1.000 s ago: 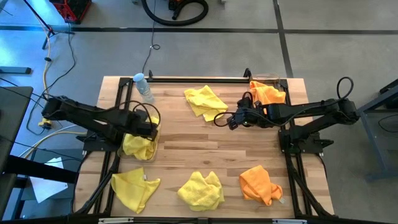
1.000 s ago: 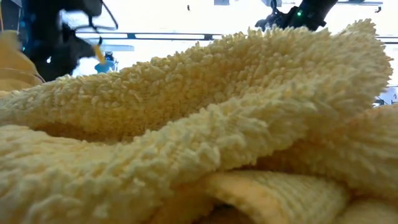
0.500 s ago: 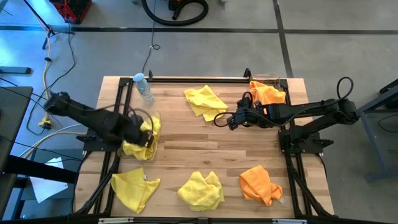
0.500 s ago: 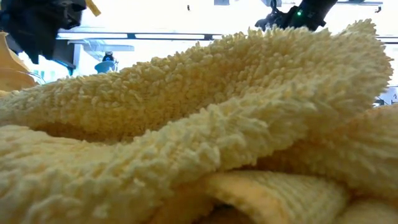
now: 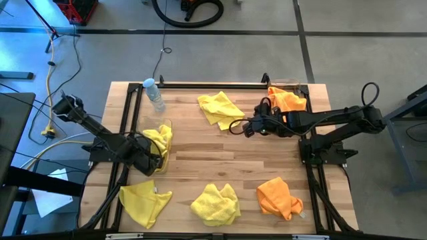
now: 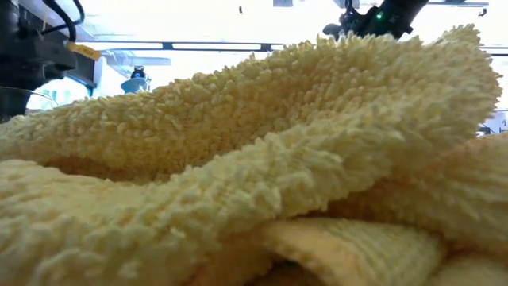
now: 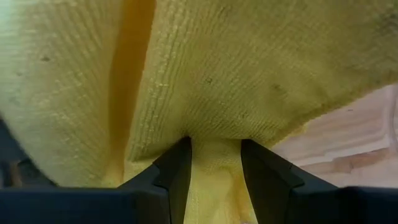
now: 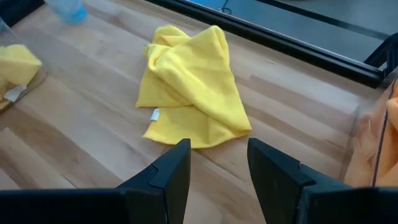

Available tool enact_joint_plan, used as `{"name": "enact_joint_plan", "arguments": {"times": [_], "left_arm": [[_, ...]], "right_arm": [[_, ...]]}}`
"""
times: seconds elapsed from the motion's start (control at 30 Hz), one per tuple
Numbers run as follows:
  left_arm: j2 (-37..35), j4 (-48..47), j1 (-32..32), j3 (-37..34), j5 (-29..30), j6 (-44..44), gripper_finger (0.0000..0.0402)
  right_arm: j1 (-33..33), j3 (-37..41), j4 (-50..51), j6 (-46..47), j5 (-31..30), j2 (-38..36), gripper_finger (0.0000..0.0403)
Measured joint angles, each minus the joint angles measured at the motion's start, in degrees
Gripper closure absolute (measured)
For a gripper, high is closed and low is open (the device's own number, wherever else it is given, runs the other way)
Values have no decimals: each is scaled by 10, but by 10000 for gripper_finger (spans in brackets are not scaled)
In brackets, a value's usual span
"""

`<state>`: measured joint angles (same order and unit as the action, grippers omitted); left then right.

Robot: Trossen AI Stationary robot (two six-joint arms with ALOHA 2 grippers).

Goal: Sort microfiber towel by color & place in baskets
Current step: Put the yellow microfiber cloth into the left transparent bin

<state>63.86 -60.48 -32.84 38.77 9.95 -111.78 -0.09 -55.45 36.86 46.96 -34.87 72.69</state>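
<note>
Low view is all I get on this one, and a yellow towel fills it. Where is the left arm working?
Observer: The left gripper is at the left basket, on the table's left side.
Operator: Is it holding anything?
Observer: Yes. Its wrist view shows the jaws pinching a yellow towel.
Operator: And the right arm?
Observer: The right gripper hovers above the table, jaws open and empty, facing a loose yellow towel.

Yellow towels, two orange towels
</note>
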Motion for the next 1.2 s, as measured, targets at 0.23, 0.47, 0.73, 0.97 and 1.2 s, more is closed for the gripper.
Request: {"name": "enact_joint_plan", "arguments": {"times": [0.23,0.47,0.73,0.97,1.2], "left_arm": [[-10,-25,6,28,11,12,275],[-37,-98,6,106,77,62,275],[-71,-97,6,138,124,181,275],[-86,-97,22,138,136,212,275],[-86,-95,60,138,146,257,275]], "right_arm": [[-32,0,-93,-65,56,0,249],[-76,0,-259,-194,136,39,249],[-139,-33,-262,-242,246,148,240],[-180,-204,-119,-344,270,282,169],[-208,-397,17,-397,273,442,91]]}}
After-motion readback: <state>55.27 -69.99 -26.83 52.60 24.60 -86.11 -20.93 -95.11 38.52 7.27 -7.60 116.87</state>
